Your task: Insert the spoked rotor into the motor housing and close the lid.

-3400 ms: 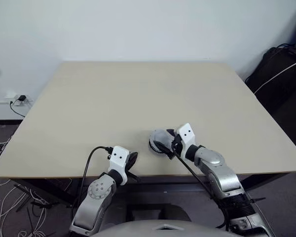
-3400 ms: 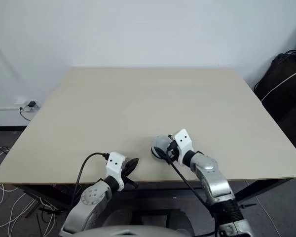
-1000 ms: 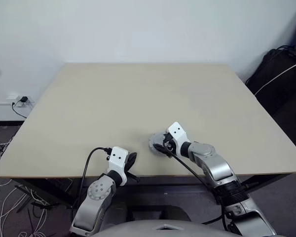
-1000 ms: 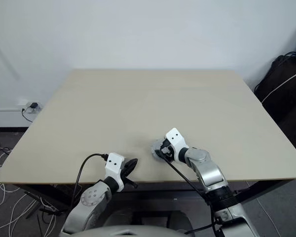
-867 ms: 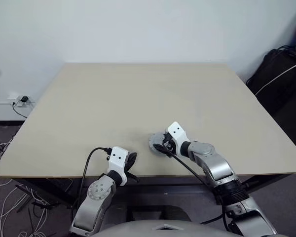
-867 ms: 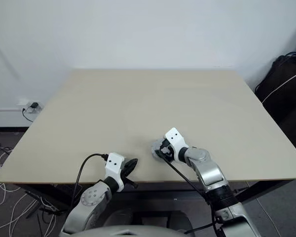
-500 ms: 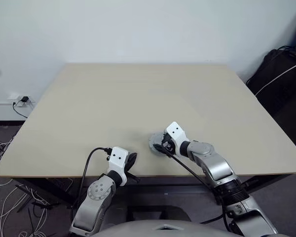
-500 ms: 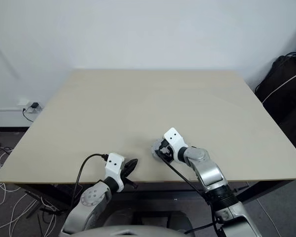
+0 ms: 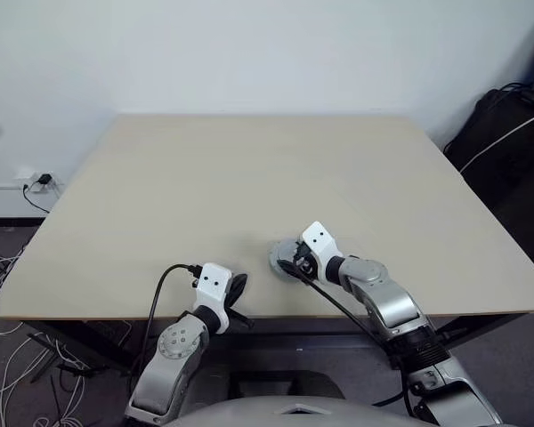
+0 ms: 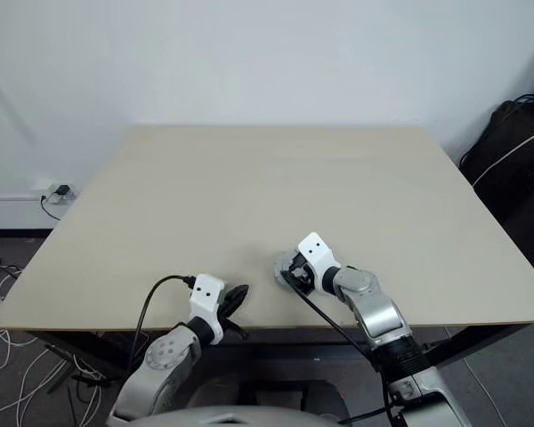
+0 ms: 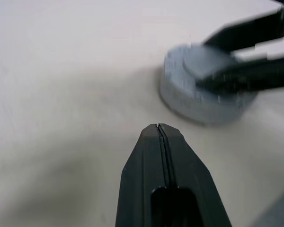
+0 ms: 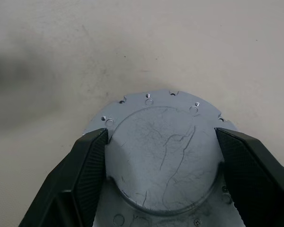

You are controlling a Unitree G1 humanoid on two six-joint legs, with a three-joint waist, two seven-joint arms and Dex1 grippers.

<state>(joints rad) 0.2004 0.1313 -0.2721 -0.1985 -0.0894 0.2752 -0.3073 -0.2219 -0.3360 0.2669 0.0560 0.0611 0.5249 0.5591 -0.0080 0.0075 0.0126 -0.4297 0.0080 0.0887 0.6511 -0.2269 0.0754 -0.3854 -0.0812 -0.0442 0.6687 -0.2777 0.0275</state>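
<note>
The lid [image 12: 161, 161], a round silver-grey disc with a smooth raised centre, lies flat on the table [image 9: 249, 178] near its front edge. My right gripper [image 12: 161, 135] reaches down over it, and its two black fingers [image 12: 85, 165] press against opposite sides of the raised centre. In the left wrist view the lid [image 11: 189, 101] tops a thick grey round body. The spoked rotor and the motor housing are hidden. My left gripper [image 9: 238, 289] hovers at the table's front edge, left of the lid, with its fingers shut and nothing between them.
The beige table stretches wide behind the lid. A black bag with a white cable [image 9: 507, 133] stands off the table's right side. A wall socket and loose cables [image 9: 31, 182] lie off its left side. The front edge [image 9: 116, 316] runs just under both grippers.
Since the earliest frames my right wrist has swung in closer over the lid, which stayed in place. Over the last second my left gripper has begun to move.
</note>
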